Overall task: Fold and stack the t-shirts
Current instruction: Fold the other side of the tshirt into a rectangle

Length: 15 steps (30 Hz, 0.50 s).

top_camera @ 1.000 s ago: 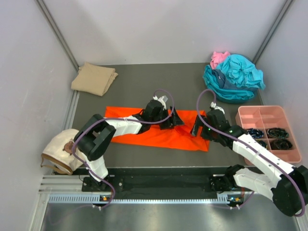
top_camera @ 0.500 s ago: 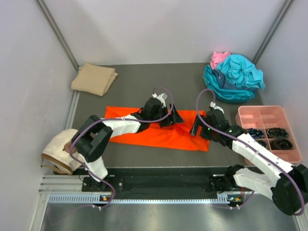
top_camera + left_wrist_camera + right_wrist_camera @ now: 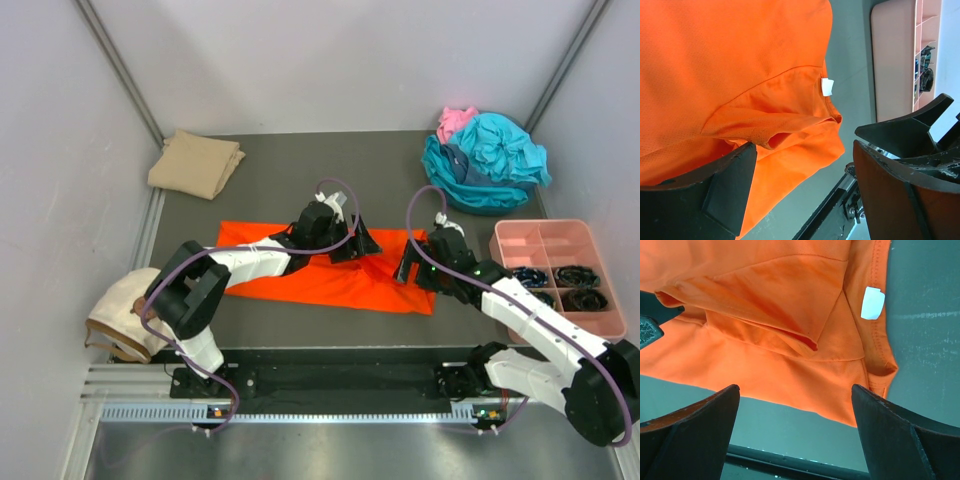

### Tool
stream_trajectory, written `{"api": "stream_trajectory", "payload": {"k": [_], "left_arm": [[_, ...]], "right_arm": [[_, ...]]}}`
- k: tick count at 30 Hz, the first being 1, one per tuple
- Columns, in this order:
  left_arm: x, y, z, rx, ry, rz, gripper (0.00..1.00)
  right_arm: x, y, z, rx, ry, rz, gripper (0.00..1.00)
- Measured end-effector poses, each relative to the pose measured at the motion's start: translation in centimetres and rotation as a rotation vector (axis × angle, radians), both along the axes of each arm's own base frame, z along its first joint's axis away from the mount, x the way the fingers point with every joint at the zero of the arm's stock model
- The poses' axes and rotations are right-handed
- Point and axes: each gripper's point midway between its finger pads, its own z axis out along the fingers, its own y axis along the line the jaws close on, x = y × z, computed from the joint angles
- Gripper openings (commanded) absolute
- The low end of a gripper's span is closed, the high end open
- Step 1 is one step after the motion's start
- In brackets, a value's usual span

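Grey tabletop [image 3: 280,180] — orange t-shirt [image 3: 330,285] beneath left claw [image 3: 805,147] and right claw [image 3: 795,390], each spread; pink tray [image 3: 560,224] nearby.

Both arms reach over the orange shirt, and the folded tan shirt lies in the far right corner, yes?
No. The top view shows the tan shirt in the far left corner; the teal pile fills the far right one. The rest is right.
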Motion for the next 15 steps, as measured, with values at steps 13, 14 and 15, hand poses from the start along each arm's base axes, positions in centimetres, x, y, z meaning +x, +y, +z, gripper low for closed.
{"api": "stream_trajectory", "payload": {"k": [13, 14, 15], "left_arm": [[-0.05, 0.09, -0.16, 0.002, 0.004, 0.001, 0.53], [-0.05, 0.09, -0.16, 0.002, 0.004, 0.002, 0.56], [-0.04, 0.11, -0.19, 0.003, 0.005, 0.003, 0.58]], "right_arm": [[-0.07, 0.01, -0.13, 0.001, 0.003, 0.001, 0.93], [-0.07, 0.01, -0.13, 0.001, 0.003, 0.001, 0.93], [-0.07, 0.01, -0.13, 0.001, 0.003, 0.001, 0.93]]}}
